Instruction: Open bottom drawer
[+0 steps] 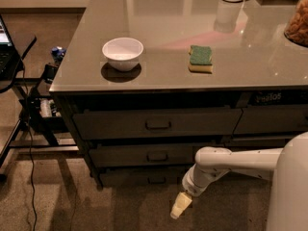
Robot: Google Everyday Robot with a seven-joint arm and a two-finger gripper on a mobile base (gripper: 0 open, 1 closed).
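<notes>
The bottom drawer is the slim dark grey front lowest in the wide column of three, with a small dark handle at its centre. It sits flush with the fronts above it. My white arm reaches in from the lower right. My gripper hangs low near the floor, just right of and in front of the drawer handle, pointing down and left. It touches nothing that I can see.
A white bowl and a green and yellow sponge lie on the grey counter. Narrower drawers stand in the right column. A stand with cables is at the left. The bare floor lies in front.
</notes>
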